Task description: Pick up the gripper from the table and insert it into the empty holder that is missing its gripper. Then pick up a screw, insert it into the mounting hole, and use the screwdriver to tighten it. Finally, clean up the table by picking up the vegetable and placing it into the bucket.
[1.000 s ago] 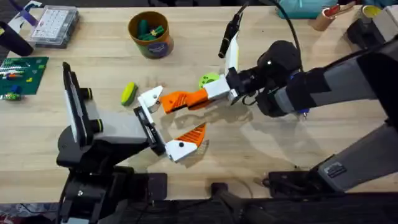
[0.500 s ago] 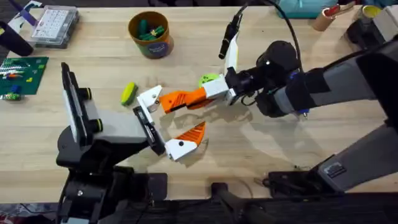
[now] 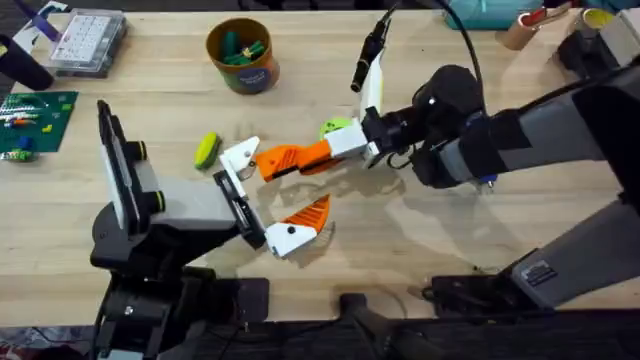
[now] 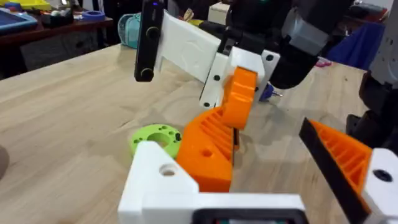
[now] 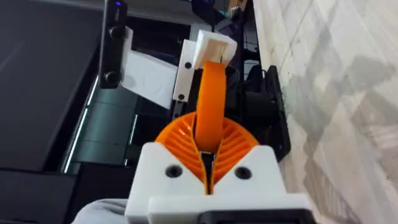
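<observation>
My right gripper (image 3: 347,144) is shut on the thin end of the gripper (image 3: 292,157), the long orange ribbed finger, and holds it level above the table. Its wide end (image 4: 208,155) sits against the empty holder (image 3: 240,158), the white bracket on my left arm; I cannot tell whether it is seated. My left gripper (image 3: 276,190) stands open, and its other bracket carries a short orange finger (image 3: 308,213). The right wrist view shows orange pads (image 5: 180,146) clamping the finger edge-on. The yellow-green vegetable (image 3: 207,150) lies left of the holder. The bucket (image 3: 241,56) stands at the back.
A lime-green disc (image 3: 337,128) lies under the right wrist. A clear parts box (image 3: 88,40) and a green board (image 3: 35,118) sit at the far left. Bare wood stretches along the front right of the table (image 3: 420,240).
Hardly anything: the left arm has not visibly moved. The right gripper still holds the orange finger against the holder.
</observation>
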Tool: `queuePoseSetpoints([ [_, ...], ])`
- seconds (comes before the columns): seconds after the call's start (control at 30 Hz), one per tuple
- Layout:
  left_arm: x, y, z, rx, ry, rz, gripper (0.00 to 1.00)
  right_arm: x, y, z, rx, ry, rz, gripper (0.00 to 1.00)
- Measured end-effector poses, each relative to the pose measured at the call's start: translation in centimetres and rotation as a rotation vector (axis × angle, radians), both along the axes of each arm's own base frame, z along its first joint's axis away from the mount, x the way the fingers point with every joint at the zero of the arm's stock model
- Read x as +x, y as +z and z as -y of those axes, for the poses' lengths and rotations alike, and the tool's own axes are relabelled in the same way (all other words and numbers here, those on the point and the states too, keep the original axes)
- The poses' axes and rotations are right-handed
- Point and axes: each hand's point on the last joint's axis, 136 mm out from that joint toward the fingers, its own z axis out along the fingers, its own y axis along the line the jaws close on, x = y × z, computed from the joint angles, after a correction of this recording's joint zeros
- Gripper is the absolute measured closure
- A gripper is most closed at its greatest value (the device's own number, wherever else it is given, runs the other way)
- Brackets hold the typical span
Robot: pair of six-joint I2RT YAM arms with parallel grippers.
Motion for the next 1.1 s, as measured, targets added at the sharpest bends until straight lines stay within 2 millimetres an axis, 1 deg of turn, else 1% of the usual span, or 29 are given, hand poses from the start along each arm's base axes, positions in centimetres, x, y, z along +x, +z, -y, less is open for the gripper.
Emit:
queuePoseSetpoints([
  [0.63,-0.2,0.0,0.1,0.000,-0.013,0.000,0.014,0.0,0.4,-0.1,0.005,0.004,0.010,0.982],
  [0.9,-0.2,0.0,0.1,-0.003,-0.015,-0.006,0.014,0.3,-0.5,-0.3,-0.035,0.000,-0.059,0.982],
  [1.1,-0.2,0.0,0.1,-0.007,-0.012,-0.015,0.014,0.9,-0.6,-0.6,-0.062,0.010,-0.088,0.982],
])
